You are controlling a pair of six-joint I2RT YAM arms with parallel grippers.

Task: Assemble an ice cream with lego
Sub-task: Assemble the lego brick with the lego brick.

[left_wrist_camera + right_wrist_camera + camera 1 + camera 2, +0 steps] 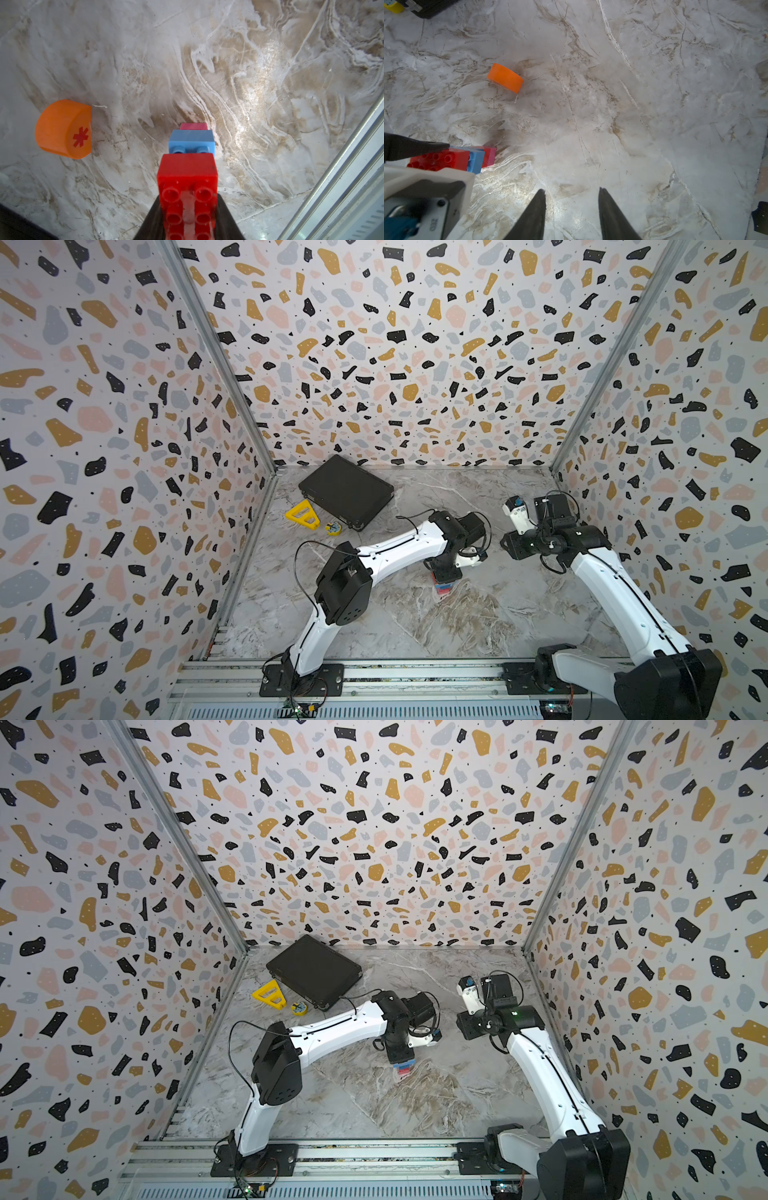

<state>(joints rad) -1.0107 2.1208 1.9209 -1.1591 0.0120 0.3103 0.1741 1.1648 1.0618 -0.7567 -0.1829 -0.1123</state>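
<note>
My left gripper (188, 199) is shut on the long red brick (187, 176) at the top of a lego stack (444, 585). Below that brick come a light-blue brick (191, 141) and a pink-red stem end (193, 126), which points down at the marble; whether it touches, I cannot tell. The orange dome (64, 128) with a red asterisk lies loose on its side, apart from the stack (467, 159). In the right wrist view the dome (505, 78) lies beyond the stack. My right gripper (571, 190) hangs open and empty, well above the table to the right of the stack (404, 1067).
A black case (347, 491) lies at the back left, with a yellow triangular frame (302, 514) and a small yellow round disc (333, 528) beside it. Patterned walls enclose the table on three sides. A metal rail (342, 166) runs along the edge nearest the arm bases.
</note>
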